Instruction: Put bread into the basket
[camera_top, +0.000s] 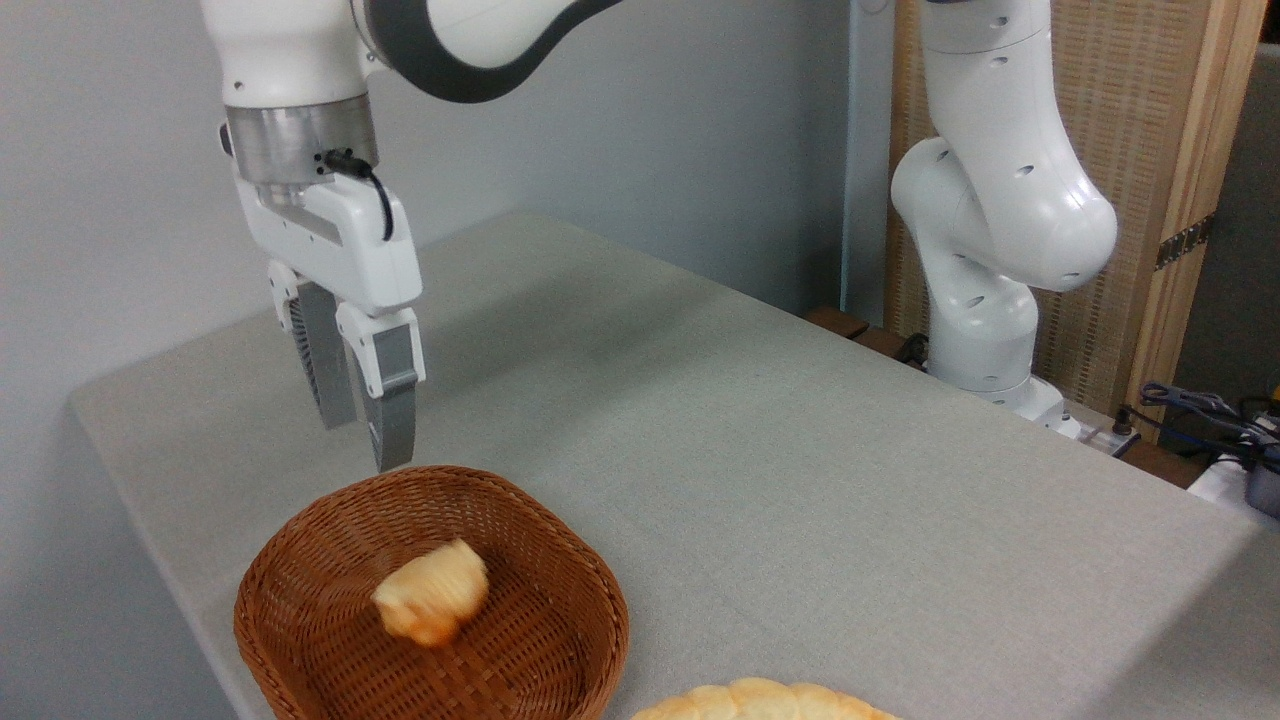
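The bread (432, 592), a small golden-orange bun, is inside the brown wicker basket (560, 560) at the front left, looking blurred and tilted on its side. My gripper (367, 438) hangs above the basket's far rim, well clear of the bun. Its two fingers stand apart and open with nothing between them.
A larger pale-yellow scalloped loaf (762, 702) pokes in at the bottom edge, right of the basket. The arm's white base (985, 330) stands beyond the table's far right edge. Cables (1215, 420) lie at the right. The table's left edge runs close to the basket.
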